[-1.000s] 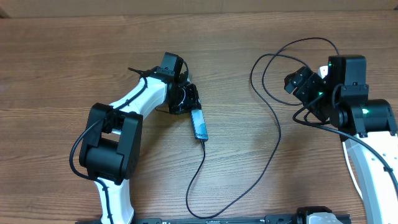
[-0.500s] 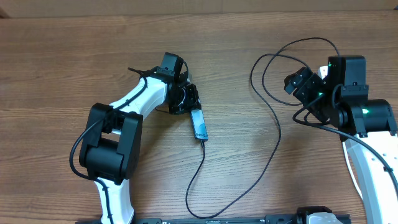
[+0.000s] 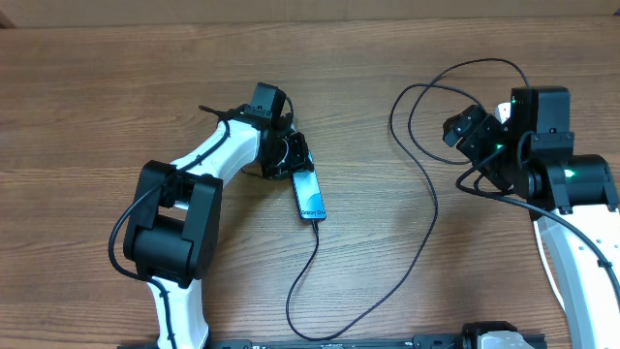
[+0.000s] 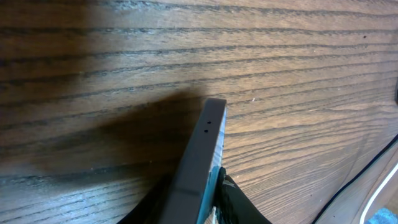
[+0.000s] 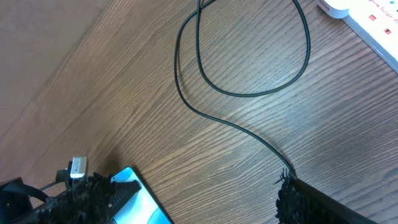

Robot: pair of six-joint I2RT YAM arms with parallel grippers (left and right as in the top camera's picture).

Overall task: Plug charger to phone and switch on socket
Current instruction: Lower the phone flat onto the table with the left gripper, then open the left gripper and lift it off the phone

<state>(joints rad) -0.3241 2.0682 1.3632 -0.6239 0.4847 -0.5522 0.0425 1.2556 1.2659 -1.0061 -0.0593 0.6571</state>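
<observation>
**A:** Trouble from here: where would it come from?

**B:** Mostly at the phone (image 3: 309, 197). My left claw (image 3: 294, 161) is opening to let go of its far end at the tabletop (image 3: 97, 97). The charger (image 3: 426, 208) meets its near end. If I twist or lift, I judge the cable could tug the tip out, or the phone could slip.

**A:** And your other side?

**B:** My right claw (image 3: 459, 129) hangs spread and empty near the socket (image 5: 373, 18). The cable loops close by, so a finger reaching for the switch might snag it and drag the phone.
</observation>
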